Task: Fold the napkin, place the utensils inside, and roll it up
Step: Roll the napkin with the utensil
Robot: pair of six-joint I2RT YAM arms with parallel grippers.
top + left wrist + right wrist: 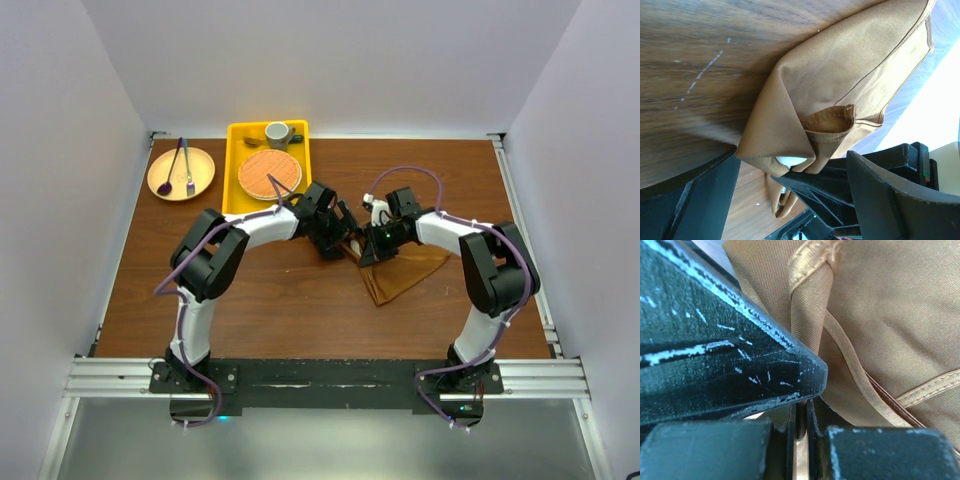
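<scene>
The napkin (402, 270) lies just right of centre in the top view, folded into a rough triangle on the table (280, 310), its broad end pointing to the lower right. In the left wrist view its layers wrap over one another, and a hemmed corner curls up near mid-frame. Below that fold a small white curve peeks out at lower centre: the spoon (790, 161), mostly hidden in the cloth.

The left gripper (335, 236) sits at the napkin's left tip with its jaws wide. Its fingers (705, 200) stand far apart at the bottom corners of its own view, and nothing is held between them.

The right gripper (369, 247) is just beside it, at the same end of the cloth. Its jaws are closed to a thin slit – a sliver of tan fabric shows in that slit, so it is pinching the napkin's edge.

At upper left of the top view a yellow tray (236, 190) carries a round orange mat (270, 173) and a cup (278, 132). Left of it is a plate (200, 165).
</scene>
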